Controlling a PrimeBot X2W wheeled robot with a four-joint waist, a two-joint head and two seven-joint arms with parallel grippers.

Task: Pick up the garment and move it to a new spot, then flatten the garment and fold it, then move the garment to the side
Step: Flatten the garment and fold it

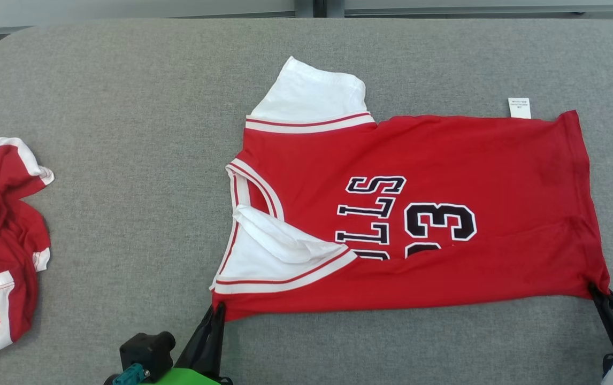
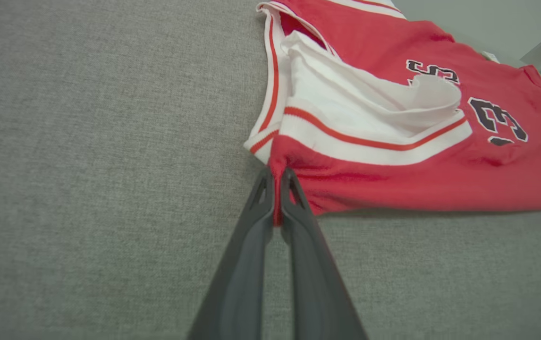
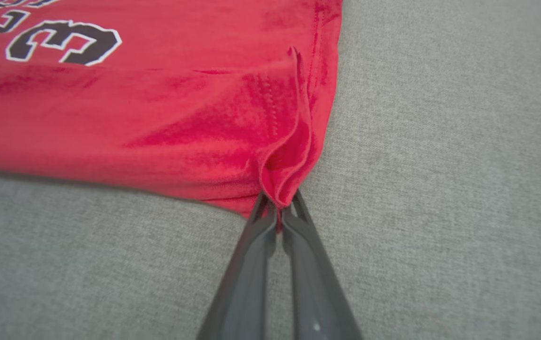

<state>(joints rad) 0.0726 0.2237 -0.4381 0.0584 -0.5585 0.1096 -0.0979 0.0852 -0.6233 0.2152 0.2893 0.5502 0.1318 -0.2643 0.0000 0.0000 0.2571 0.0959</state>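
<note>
Two grippers (image 1: 220, 308) (image 1: 594, 289) pinch near corners of garment (image 1: 499, 160)

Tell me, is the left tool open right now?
No, the left tool is shut, pinching a red corner of the jersey below the white sleeve trim.

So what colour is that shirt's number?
The number is black, outlined white; head view shows it best.

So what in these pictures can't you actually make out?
Small white label at the red-and-white basketball jersey's far edge, head view: print too small to read.
Black lettering on it, head view: lower part covered by the jersey's folded-over near edge.
Crumpled red-and-white garment at the left, head view: cut off by the picture's left edge.
How much cloth the right claw pinches, right wrist view: hidden between its shut fingers.
</note>
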